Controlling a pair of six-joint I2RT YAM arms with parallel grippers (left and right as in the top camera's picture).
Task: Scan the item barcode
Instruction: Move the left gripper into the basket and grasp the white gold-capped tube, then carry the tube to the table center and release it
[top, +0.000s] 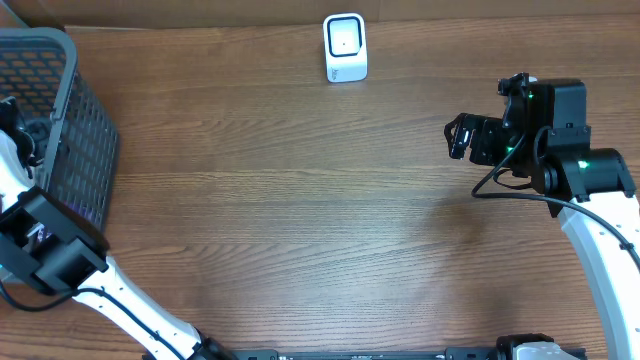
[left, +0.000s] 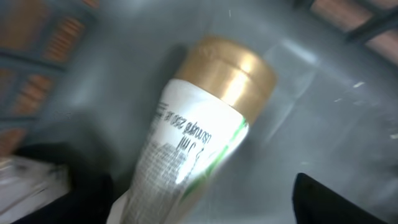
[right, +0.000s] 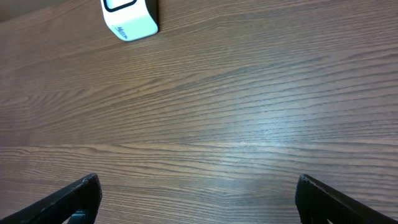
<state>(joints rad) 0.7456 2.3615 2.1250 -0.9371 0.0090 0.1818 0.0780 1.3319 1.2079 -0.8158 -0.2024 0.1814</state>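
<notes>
The item is a white bottle (left: 186, 143) with a gold cap and green-edged label, lying on the grey floor of the basket (top: 85, 140). No barcode shows on the side I see. My left gripper (left: 208, 205) is down inside the basket, open around the bottle's lower body; the bottle lies close to the left finger (left: 81, 190), with a wide gap to the right finger. The white scanner (top: 345, 47) stands at the table's far edge. My right gripper (top: 468, 137) hovers open over bare wood with nothing between its fingers (right: 74, 199).
The dark mesh basket fills the table's left edge, its walls close around my left wrist. The scanner (right: 129, 17) shows at the top left of the right wrist view. Brown wooden tabletop (top: 300, 200) spans the middle.
</notes>
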